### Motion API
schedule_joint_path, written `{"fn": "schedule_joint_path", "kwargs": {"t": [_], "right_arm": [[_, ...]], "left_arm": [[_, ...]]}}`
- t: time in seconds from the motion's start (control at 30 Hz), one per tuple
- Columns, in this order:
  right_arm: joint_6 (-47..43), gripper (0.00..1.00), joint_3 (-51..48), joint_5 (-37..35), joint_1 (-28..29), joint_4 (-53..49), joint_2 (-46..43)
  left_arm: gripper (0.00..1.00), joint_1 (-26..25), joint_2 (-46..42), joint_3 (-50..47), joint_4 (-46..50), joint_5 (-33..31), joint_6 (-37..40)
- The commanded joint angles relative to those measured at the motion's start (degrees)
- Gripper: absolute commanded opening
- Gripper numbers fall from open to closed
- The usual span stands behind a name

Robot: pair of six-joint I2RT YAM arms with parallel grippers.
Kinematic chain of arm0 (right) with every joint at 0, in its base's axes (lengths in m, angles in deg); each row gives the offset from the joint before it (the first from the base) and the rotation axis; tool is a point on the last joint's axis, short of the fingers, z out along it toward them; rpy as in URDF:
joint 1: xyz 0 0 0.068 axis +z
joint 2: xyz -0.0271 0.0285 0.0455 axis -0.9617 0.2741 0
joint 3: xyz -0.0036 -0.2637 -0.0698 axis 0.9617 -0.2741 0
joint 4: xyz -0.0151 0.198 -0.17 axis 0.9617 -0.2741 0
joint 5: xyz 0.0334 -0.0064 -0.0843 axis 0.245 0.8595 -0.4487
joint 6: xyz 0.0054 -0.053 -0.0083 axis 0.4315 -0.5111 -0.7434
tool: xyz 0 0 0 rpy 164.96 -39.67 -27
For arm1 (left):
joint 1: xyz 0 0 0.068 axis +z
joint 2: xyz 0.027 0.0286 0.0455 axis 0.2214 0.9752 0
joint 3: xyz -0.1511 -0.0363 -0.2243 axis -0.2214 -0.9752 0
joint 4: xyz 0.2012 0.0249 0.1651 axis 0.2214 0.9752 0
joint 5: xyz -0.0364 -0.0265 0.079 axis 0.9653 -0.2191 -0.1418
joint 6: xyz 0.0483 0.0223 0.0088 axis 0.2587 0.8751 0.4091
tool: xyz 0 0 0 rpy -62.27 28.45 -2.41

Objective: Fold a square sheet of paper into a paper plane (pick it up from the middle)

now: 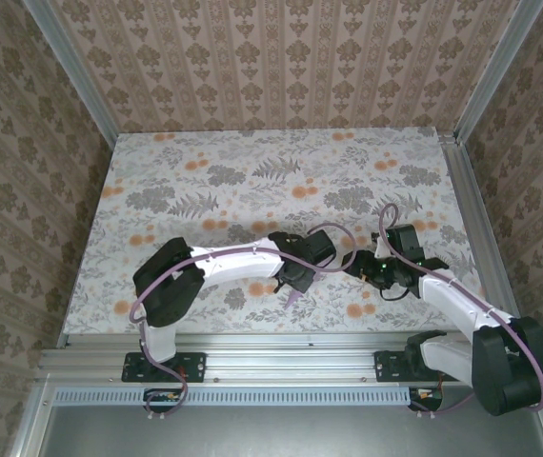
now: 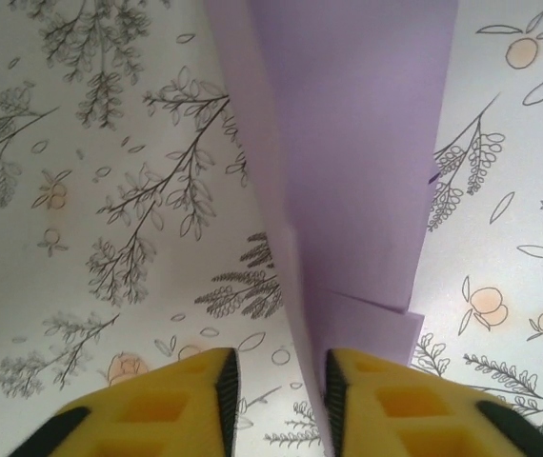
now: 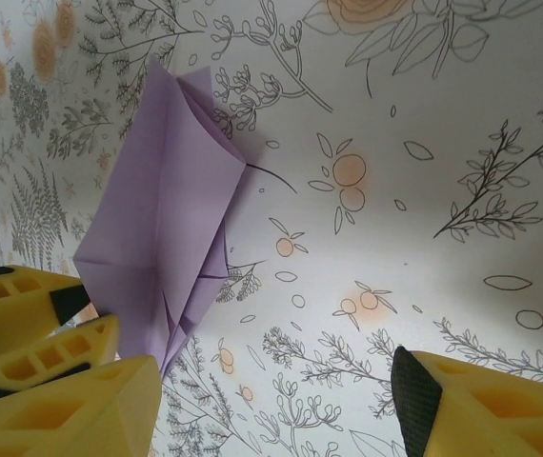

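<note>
The paper plane [image 2: 357, 143] is a folded pale lilac dart lying on the floral table. In the left wrist view its lower folded edge runs down between the yellow fingers, close against the right-hand pad [image 2: 333, 390]. My left gripper [image 2: 280, 381] is closing, and bare tabletop shows in the gap beside the paper. From above, the left gripper [image 1: 296, 279] sits at the table's near middle with a lilac tip [image 1: 293, 298] poking out below it. My right gripper [image 3: 281, 390] is partly open over bare table, just right of the plane [image 3: 167, 219], and stands a little right of the left gripper [image 1: 368, 272].
The floral tabletop [image 1: 252, 181] stretches free behind both arms, bounded by patterned walls and metal rails. The left gripper's yellow fingers [image 3: 19, 328] show at the left edge of the right wrist view, touching the plane's near end.
</note>
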Motion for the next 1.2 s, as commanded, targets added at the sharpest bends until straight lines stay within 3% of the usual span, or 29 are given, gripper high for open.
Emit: {"fn": "schedule_joint_path", "kwargs": {"t": [0.0,0.33,0.47,0.77,1.17], "right_arm": [[2.4,0.68,-1.6,3.1,0.2,2.9,-0.9],[11.0,0.69,-5.1,9.1,2.1,15.1,1.4],[14.0,0.69,-5.3,9.2,4.7,19.3,2.9],[20.7,0.69,-5.6,6.7,12.0,27.8,8.5],[25.0,0.69,-3.6,2.9,19.5,33.1,15.3]], "left_arm": [[0.26,1.5,-1.7,-2.8,-2.7,3.8,-1.5],[0.05,4.1,-4.3,-5.9,-5.8,8.4,-3.0],[0.01,6.0,-6.7,-9.0,-9.6,12.4,-4.6],[0.0,10.7,-11.8,-16.5,-19.3,22.7,-8.9],[0.0,13.1,-12.4,-20.1,-23.4,26.4,-10.6]]}}
